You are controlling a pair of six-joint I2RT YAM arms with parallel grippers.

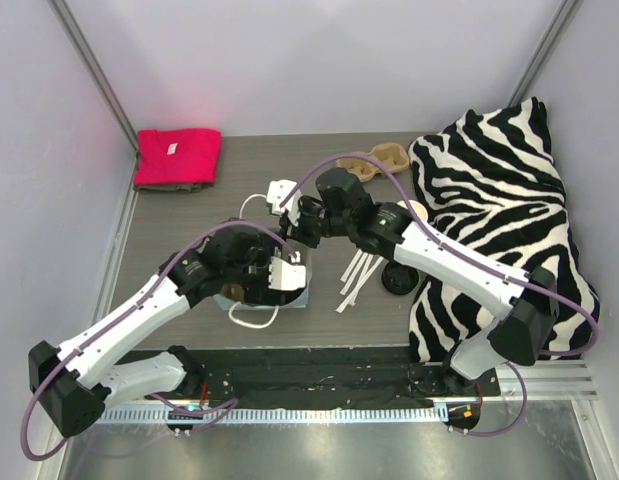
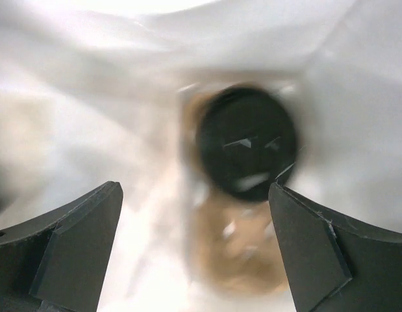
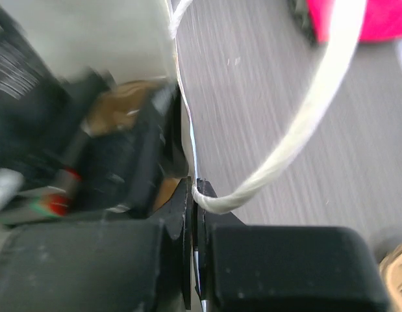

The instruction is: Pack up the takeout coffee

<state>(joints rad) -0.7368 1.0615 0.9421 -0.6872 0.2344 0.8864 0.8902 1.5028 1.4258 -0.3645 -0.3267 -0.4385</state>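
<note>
Grey table (image 1: 189, 230), centre frame: takeout coffee (image 2: 247, 143), likely light, crushable, lid slick; I'd grip mid-wall; left pincer (image 2: 194, 188) released, right pincer (image 3: 194, 195) clenched on bag (image 3: 123, 39) edge

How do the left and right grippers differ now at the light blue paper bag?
The left gripper is wide open, empty; the right gripper is shut on the rim of the light blue paper bag, by its white cord handle. The left gripper is inside the bag, facing the tan paper cup with round black lid; the right gripper is outside it. Both work the same bag.
</note>
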